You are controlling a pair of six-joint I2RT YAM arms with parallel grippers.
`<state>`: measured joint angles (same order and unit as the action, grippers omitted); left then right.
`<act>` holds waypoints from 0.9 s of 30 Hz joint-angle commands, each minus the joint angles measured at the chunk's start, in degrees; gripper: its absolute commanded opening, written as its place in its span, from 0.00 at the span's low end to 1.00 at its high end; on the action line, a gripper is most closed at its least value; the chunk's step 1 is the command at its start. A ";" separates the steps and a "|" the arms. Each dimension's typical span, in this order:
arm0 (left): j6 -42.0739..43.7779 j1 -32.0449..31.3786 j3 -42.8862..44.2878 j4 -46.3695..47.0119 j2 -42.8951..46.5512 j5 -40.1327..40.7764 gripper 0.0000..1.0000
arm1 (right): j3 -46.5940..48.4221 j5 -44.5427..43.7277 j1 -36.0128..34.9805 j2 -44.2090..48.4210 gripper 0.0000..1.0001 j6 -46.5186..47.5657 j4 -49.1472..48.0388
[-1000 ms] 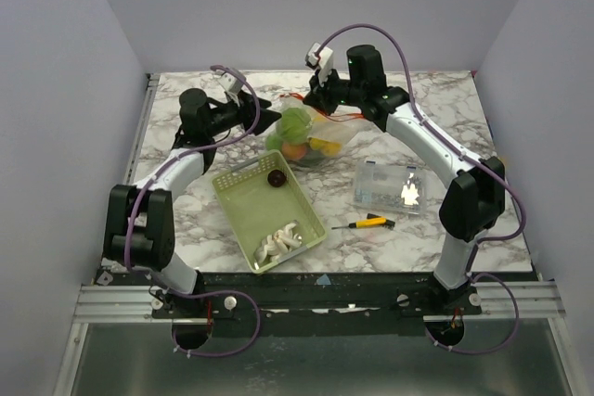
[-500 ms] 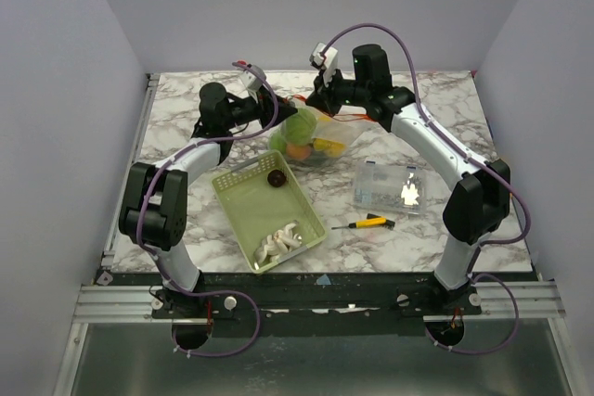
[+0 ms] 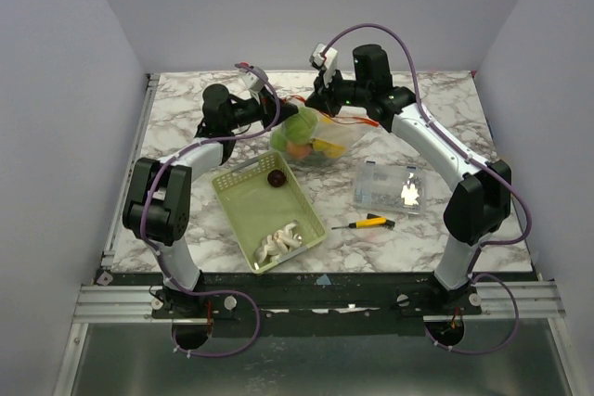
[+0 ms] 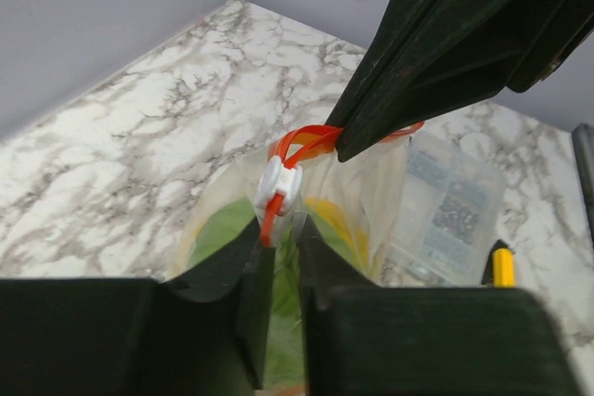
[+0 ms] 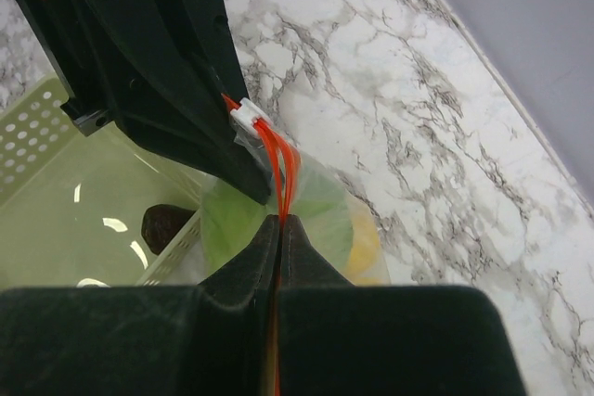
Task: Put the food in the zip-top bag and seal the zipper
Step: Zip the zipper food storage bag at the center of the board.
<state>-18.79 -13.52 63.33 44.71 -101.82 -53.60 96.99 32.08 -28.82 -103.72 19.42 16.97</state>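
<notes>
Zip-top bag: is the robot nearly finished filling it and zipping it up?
Done: green, orange and yellow food sits inside the zip-top bag. In hand: the right gripper pinches the zipper, and the left gripper straddles it by the white slider. Left: a dark purple piece and white pieces lie in the basket.

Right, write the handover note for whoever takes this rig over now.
Right gripper: shut on the zipper.
Left gripper: jaws narrow around the zipper just below the white slider; a firm pinch cannot be told.
Zip-top bag: far middle of the table, mouth between both grippers.
Done: green piece, orange piece and yellow piece are bagged.
Left: dark purple piece and white pieces lie in the green basket; the seal is unconfirmed.
</notes>
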 commanded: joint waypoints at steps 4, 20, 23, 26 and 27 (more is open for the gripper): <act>1.50 -0.11 0.12 0.03 1.24 -0.14 0.00 | 2.11 -0.58 -0.57 2.00 0.26 -0.55 2.21; -2.31 -0.10 -2.55 2.09 4.35 -3.17 0.00 | 12.45 0.36 -3.34 -5.06 0.60 7.26 7.52; -2.52 -0.10 -2.70 2.40 4.43 -3.30 0.00 | 12.65 1.73 -3.35 -5.10 0.56 8.06 7.49; -2.88 -0.10 -2.40 2.47 4.14 -3.39 0.00 | 12.62 2.76 -3.32 -5.33 0.49 8.22 7.39; -3.04 -0.10 -2.38 2.77 4.12 -3.41 0.00 | 12.71 3.10 -3.29 -5.35 0.48 8.47 7.71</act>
<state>-21.19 -13.56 60.93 43.72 -99.88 -54.78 108.05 32.34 -31.97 -107.94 26.15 22.59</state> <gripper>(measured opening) 0.009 0.500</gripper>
